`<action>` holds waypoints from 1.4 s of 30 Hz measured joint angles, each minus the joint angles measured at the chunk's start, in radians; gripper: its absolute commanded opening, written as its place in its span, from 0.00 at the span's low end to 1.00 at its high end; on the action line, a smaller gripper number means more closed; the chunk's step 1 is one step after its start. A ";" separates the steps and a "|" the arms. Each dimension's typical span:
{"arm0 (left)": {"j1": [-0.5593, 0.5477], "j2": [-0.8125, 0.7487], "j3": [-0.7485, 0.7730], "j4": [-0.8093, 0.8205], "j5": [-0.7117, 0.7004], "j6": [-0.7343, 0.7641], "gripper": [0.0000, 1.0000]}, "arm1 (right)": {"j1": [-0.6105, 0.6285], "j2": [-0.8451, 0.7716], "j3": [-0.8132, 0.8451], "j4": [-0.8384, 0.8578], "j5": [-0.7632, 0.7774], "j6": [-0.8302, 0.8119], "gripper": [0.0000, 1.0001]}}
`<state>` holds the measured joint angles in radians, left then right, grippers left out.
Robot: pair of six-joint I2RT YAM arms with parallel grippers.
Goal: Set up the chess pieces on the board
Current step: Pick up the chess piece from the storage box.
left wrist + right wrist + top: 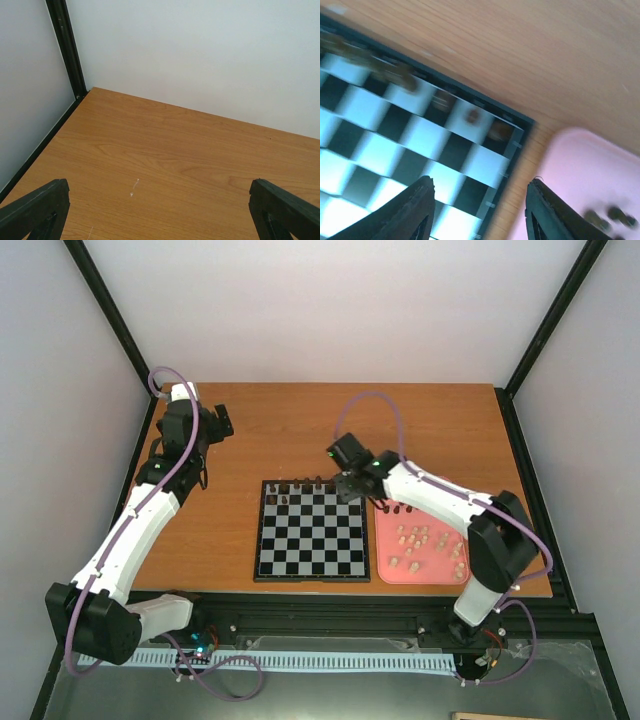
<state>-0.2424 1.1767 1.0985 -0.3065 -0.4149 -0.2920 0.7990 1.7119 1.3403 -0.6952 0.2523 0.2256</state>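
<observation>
Board [310, 540] lies flat in the centre of the top view, on the wooden table [270, 435]. You have a short row of dark pieces [300, 484] standing along its upper edge. In the right wrist view they are blurred brown blobs on that same edge row.

Pink tray [384, 570] lies just right of the board; they don't touch. Pale pieces [425, 540] are scattered across the tray, with loose dark pieces [395, 508] at its upper end.

Right gripper [350, 487] hangs over the board's upper right corner. Its wrist view is motion-blurred, but the fingers [420, 210] stand partway apart with nothing between them.

Left gripper [222, 422] sits at the upper left, well apart from the board, jaws spread wide over bare table, holding nothing
</observation>
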 measured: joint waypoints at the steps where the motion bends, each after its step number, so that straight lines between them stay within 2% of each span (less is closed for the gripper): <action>1: 0.000 0.000 0.000 0.000 0.000 0.000 1.00 | -0.028 -0.022 -0.040 0.005 0.006 0.007 0.49; 6: 0.000 0.008 0.000 0.000 0.004 0.000 1.00 | -0.177 -0.103 -0.236 0.013 0.026 0.042 0.48; 9: 0.000 0.018 0.000 0.000 0.008 0.000 1.00 | -0.212 -0.114 -0.283 0.014 0.024 0.050 0.47; 17: 0.000 0.023 0.000 0.001 0.013 0.000 1.00 | -0.217 -0.114 -0.327 0.061 -0.023 0.052 0.44; 23: 0.000 0.031 0.000 0.001 0.015 0.000 1.00 | -0.217 -0.094 -0.360 0.084 -0.049 0.053 0.35; 30: 0.000 0.033 0.000 0.001 0.015 0.000 1.00 | -0.235 -0.070 -0.367 0.105 -0.066 0.053 0.34; 42: 0.000 0.033 0.000 0.001 0.015 0.000 1.00 | -0.266 -0.042 -0.367 0.127 -0.086 0.047 0.19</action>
<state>-0.2424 1.2098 1.0985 -0.3054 -0.4000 -0.2924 0.5331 1.6699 0.9737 -0.5682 0.1665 0.2722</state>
